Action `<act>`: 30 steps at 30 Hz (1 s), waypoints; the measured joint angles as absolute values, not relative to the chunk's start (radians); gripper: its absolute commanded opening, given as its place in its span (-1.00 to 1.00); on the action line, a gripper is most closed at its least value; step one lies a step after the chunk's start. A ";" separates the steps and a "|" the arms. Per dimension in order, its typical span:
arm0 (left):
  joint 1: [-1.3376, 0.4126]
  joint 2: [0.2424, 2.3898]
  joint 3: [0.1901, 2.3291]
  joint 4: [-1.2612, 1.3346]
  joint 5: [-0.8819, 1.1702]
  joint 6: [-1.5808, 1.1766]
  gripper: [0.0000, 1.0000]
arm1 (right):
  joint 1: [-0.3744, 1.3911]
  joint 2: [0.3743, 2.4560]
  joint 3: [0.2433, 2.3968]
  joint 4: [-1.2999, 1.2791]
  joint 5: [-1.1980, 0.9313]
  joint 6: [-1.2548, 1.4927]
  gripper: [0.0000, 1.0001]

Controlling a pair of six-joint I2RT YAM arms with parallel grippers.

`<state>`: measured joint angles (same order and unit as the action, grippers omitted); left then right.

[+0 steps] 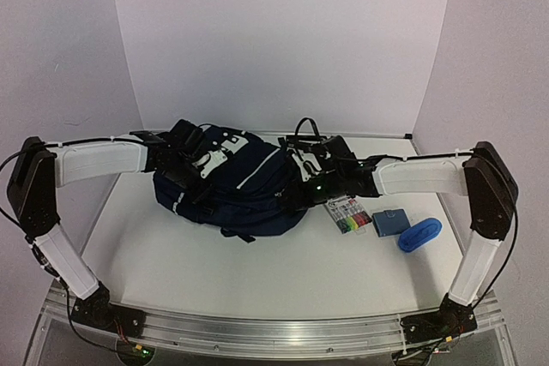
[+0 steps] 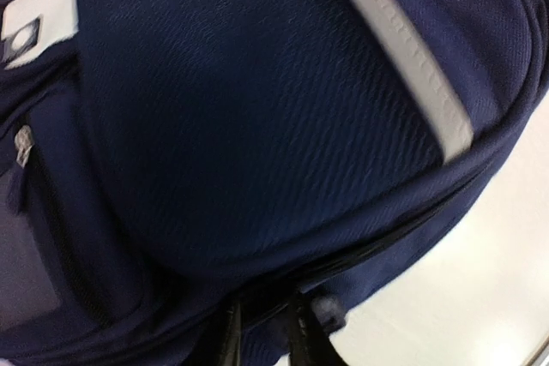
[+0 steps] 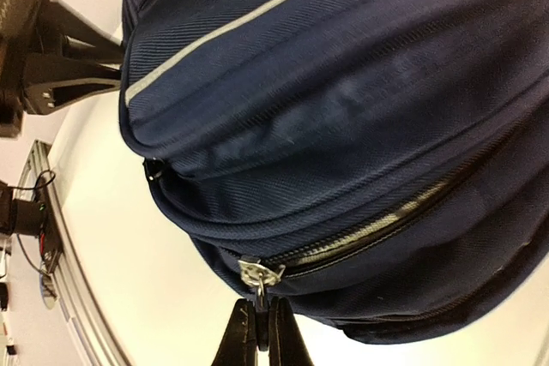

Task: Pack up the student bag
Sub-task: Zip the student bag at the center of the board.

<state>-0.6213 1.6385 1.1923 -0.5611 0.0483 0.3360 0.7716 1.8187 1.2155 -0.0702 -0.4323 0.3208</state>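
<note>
Bag (image 1: pixel 236 184): navy, white-striped, lying on table (image 1: pixel 257 263), centre of top view; right gripper (image 3: pixel 260 319): fingers pressed together, pinching zip pull (image 3: pixel 257 273), lower centre; left gripper (image 2: pixel 266 327): against bag's lower edge, blurred, grip cannot be told; markers (image 1: pixel 350 214), pouch (image 1: pixel 389 222): right of bag.

student bag (image 1: pixel 244 188) lying on bench (image 1: pixel 257 272) | left arm (image 1: pixel 99 163) and right arm (image 1: pixel 420 176) reach it from either end | marker pack (image 1: pixel 349 214), blue pouch (image 1: pixel 389 223), blue oval object (image 1: pixel 419 234) in a row on its right
</note>
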 measured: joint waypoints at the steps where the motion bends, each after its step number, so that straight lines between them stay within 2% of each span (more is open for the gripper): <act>1: -0.617 1.621 1.190 -0.582 0.047 0.344 -0.06 | 0.778 1.827 1.222 -0.074 -0.444 0.332 -1.00; 10: -0.807 1.431 1.158 -0.579 0.007 0.343 0.14 | 0.813 1.879 1.294 -0.077 -0.520 0.403 -1.00; 20: -0.866 1.526 1.143 -0.483 -0.019 0.443 0.12 | 0.843 1.883 1.299 -0.071 -0.552 0.436 -1.00; 23: -0.878 1.582 1.155 -0.471 -0.025 0.473 -0.11 | 0.848 1.883 1.301 -0.070 -0.555 0.438 -1.00; 27: -0.889 1.639 1.176 -0.471 -0.063 0.510 -0.72 | 0.849 1.883 1.302 -0.073 -0.553 0.437 -1.00; 30: -0.892 1.640 1.177 -0.469 -0.091 0.523 -0.97 | 0.846 1.883 1.302 -0.070 -0.550 0.427 -1.00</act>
<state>-0.8920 1.6399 1.1774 -0.4691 -0.0915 0.5234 0.8464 1.8832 1.3018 -0.0704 -0.5495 0.4266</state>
